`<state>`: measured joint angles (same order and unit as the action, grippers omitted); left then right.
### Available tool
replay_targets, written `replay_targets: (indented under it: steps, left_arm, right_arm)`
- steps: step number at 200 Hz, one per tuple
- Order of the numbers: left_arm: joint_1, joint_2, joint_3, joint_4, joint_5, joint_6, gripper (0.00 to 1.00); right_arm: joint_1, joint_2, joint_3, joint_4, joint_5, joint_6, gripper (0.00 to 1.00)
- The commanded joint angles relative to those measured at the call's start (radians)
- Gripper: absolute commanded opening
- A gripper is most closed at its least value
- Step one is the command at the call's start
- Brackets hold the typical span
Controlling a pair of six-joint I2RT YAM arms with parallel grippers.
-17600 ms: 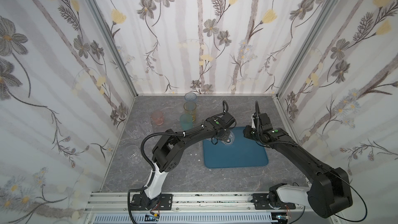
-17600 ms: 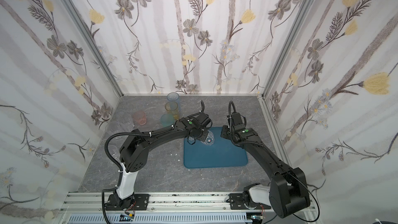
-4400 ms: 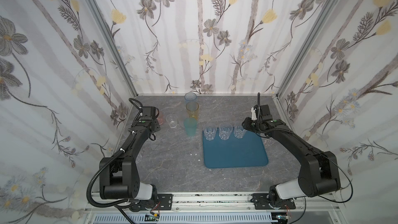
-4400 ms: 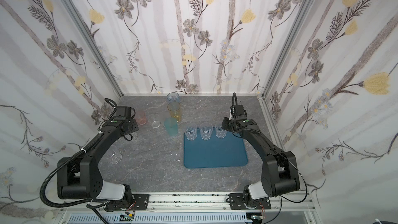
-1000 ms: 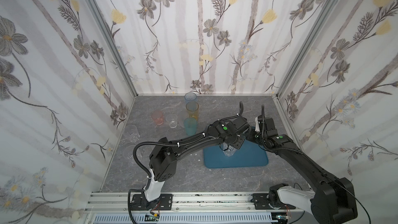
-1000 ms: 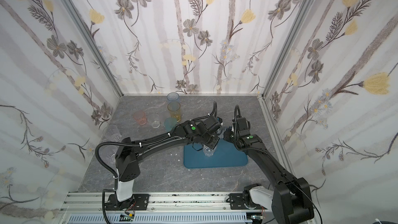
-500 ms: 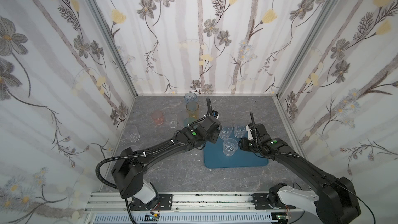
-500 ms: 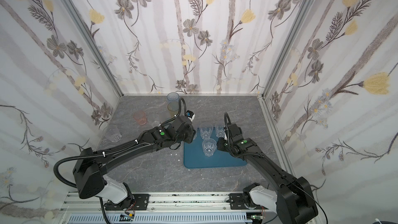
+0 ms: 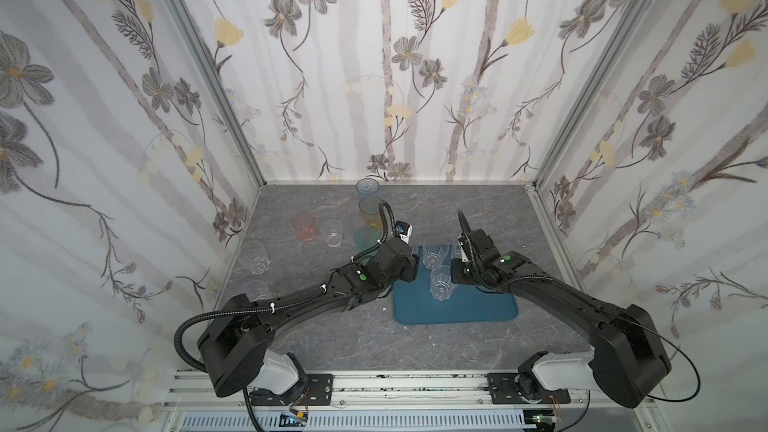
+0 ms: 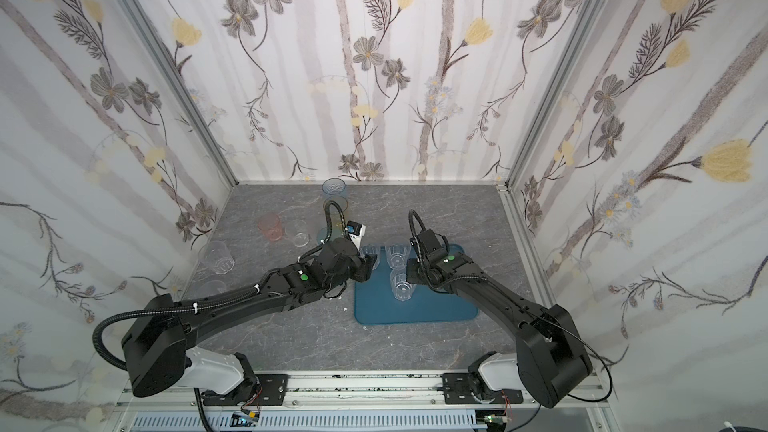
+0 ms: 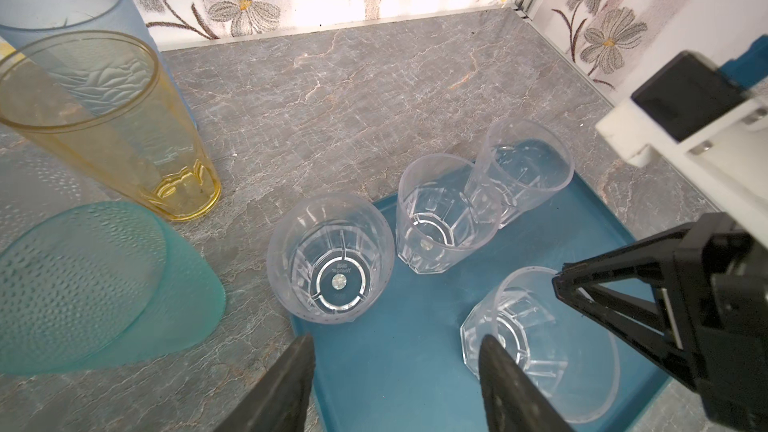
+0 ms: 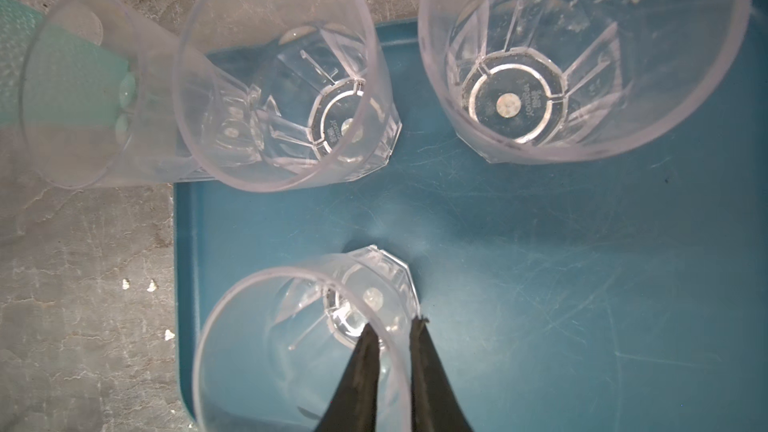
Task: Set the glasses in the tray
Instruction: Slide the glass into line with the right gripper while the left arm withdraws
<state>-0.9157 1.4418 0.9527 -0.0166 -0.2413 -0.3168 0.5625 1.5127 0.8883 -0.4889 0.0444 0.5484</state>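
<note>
**1. Change.** One second earlier the left tool (image 11: 395, 384) carries a clear glass above the tray (image 9: 478, 305). That front glass (image 9: 441, 284) now stands upright on the tray, just toward 9 o'clock from its middle. The left tool is now at the tray's 10 o'clock corner, jaws wide and holding nothing. Four seconds earlier the tray carries three glasses; it now carries four.

**2. Pose.** The left arm (image 9: 316, 301) extends low from its base at 7 o'clock toward the tray. The right arm (image 9: 552, 297) extends from its base at 5 o'clock, wrist over the tray. The right tool (image 12: 395, 347) is narrow: one finger is inside the front glass and one outside, pinching the rim wall at the glass's 3 o'clock side.

**3. Count.**
- **Tray, four clear glasses:** the front glass and a back row (image 11: 444, 234) of three along the 12 o'clock edge.
- **Desk (image 9: 332, 334), seven glasses:**
  - At 12 o'clock: blue glass (image 9: 368, 191), amber glass (image 9: 370, 211) and teal glass (image 9: 365, 238).
  - At 11 o'clock: pink glass (image 9: 303, 228) and small clear glass (image 9: 331, 233).
  - At 9 o'clock: larger clear glass (image 9: 253, 257) and cloudy glass (image 9: 255, 290).
</note>
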Motion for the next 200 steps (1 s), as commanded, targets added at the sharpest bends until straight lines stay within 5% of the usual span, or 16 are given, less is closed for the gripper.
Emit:
replay_targets:
  steps: [1, 47, 92, 141, 200]
  left_arm:
    - [-0.001, 0.009, 0.001, 0.056, 0.008, 0.005, 0.65]
    - [0.000, 0.026, 0.004, 0.067, 0.022, 0.016, 0.65]
    - [-0.001, 0.011, -0.014, 0.069, 0.006, 0.025, 0.65]
    - [0.001, 0.014, -0.026, 0.074, 0.004, 0.027, 0.65]
    - [0.000, 0.016, -0.028, 0.081, 0.008, 0.028, 0.65]
  right_arm:
    - [0.004, 0.012, 0.008, -0.008, 0.053, -0.014, 0.13]
    - [0.015, 0.018, -0.002, -0.002, 0.069, -0.012, 0.20]
    - [0.027, 0.006, -0.005, -0.034, 0.087, 0.004, 0.07]
    - [0.012, -0.120, -0.052, -0.151, 0.139, 0.018, 0.03]
    - [-0.254, -0.227, -0.100, -0.210, 0.157, -0.029, 0.01]
